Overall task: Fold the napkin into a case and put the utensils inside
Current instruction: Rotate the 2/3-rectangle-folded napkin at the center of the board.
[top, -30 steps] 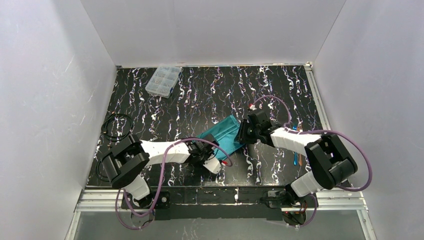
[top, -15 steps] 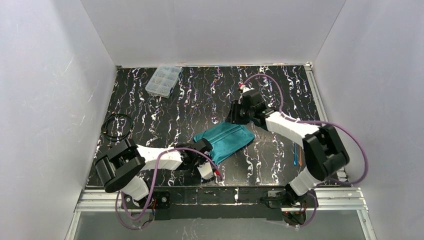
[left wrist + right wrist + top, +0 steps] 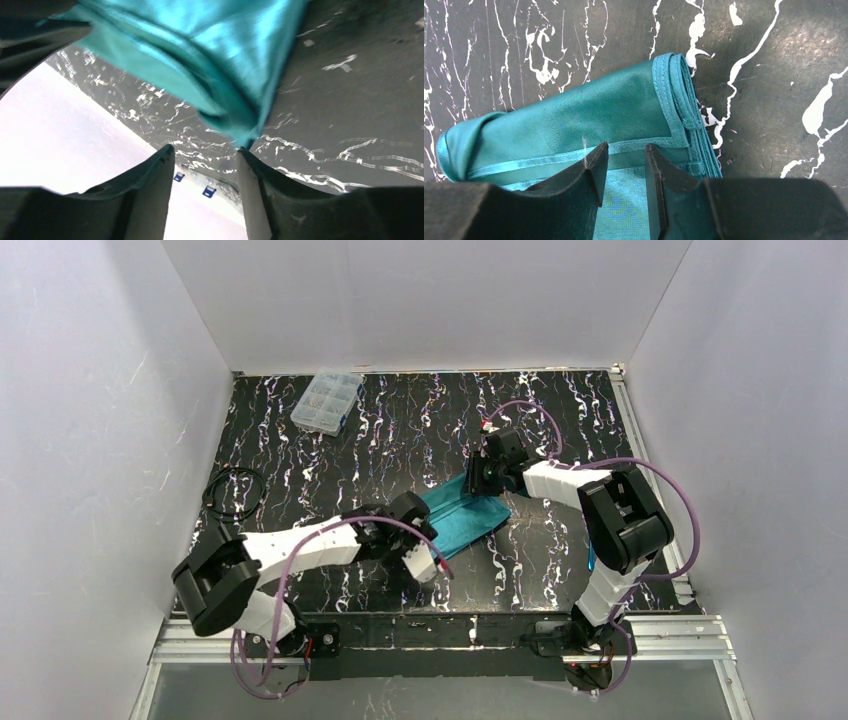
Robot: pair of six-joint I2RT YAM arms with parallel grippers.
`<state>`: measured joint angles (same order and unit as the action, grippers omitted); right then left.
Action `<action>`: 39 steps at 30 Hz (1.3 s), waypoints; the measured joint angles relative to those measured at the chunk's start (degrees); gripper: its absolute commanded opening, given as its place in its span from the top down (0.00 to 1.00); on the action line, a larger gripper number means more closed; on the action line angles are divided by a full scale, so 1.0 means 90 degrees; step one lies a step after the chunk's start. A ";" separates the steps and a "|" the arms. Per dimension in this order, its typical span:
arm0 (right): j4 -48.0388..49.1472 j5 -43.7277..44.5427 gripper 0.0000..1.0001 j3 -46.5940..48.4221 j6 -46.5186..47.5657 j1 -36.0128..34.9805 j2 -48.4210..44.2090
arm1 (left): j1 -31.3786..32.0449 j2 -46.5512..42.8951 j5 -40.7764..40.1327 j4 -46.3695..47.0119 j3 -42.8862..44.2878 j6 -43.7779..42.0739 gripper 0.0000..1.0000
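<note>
Folded teal napkin (image 3: 468,516) at mid-frame, between two grippers.
Left gripper (image 3: 202,150) slightly parted at the cloth's lower-left end. Right gripper (image 3: 623,149) narrowly parted, tips over the stitched hem at the upper right. Utensils (image 3: 591,560) at right, mostly hidden by the arm. Clear compartment box (image 3: 326,400) upper left, contents too small to tell.

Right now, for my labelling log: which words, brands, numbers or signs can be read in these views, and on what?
No text can be read in any view.
Two small blue marks in the left wrist view: too blurred to read.
The napkin and the clear compartment box: no print visible.
</note>
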<state>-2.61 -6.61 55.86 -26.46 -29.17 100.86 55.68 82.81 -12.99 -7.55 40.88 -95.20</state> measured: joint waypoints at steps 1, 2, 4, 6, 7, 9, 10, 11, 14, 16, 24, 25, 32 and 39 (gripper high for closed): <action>0.0092 -0.0002 0.58 -0.0034 -0.0019 0.0010 0.0000 | -0.0002 -0.0100 0.0070 -0.0345 0.0250 0.0204 0.48; 0.0187 0.0000 0.58 -0.0070 -0.0036 0.0015 0.0000 | -0.0002 -0.0206 0.0194 -0.0750 0.0573 0.0466 0.47; 0.0391 0.0000 0.58 -0.0151 -0.0075 0.0015 -0.0005 | -0.0002 -0.0364 0.0478 -0.1450 0.1214 0.1047 0.46; 0.0556 0.0002 0.58 -0.0228 -0.0148 0.0015 -0.0019 | 0.0000 -0.0452 0.0855 -0.2030 0.1727 0.1681 0.46; 0.0619 0.0002 0.59 -0.0265 -0.0187 0.0017 -0.0029 | 0.0005 -0.0447 0.1022 -0.2244 0.1904 0.1974 0.46; 0.0767 0.0010 0.59 -0.0364 -0.0257 0.0022 -0.0063 | 0.0032 -0.0296 0.1477 -0.2739 0.2331 0.2861 0.47; 0.0809 0.0017 0.59 -0.0396 -0.0291 0.0022 -0.0073 | 0.0041 -0.0185 0.1644 -0.2897 0.2489 0.3232 0.48; 0.0850 0.0029 0.59 -0.0430 -0.0330 0.0022 -0.0085 | 0.0051 0.0024 0.1858 -0.3065 0.2727 0.3742 0.49; 0.0903 0.0058 0.59 -0.0483 -0.0401 0.0019 -0.0121 | 0.0092 0.0712 0.2268 -0.3223 0.3242 0.4969 0.51; 0.0908 0.0085 0.59 -0.0503 -0.0425 0.0019 -0.0134 | 0.0129 0.1180 0.2446 -0.3196 0.3444 0.5683 0.52; 0.0884 0.0226 0.61 -0.0716 -0.0573 0.0019 -0.0347 | 0.0279 0.1940 0.2662 -0.2999 0.3320 0.6980 0.55; 0.0884 0.0238 0.61 -0.0746 -0.0595 0.0019 -0.0372 | 0.0306 0.1940 0.2686 -0.2941 0.3245 0.7009 0.56; 0.0862 0.0415 0.63 -0.0988 -0.0782 0.0019 -0.0588 | 0.0508 0.1940 0.2718 -0.2674 0.2560 0.6698 0.58; 0.0801 0.0736 0.65 -0.1290 -0.1081 0.0019 -0.0894 | 0.0549 0.1700 0.2560 -0.2324 0.2021 0.5785 0.64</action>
<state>4.60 0.01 44.25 -36.18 -28.99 92.82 60.62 98.10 10.04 -28.47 59.07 -43.13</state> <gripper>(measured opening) 0.362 0.379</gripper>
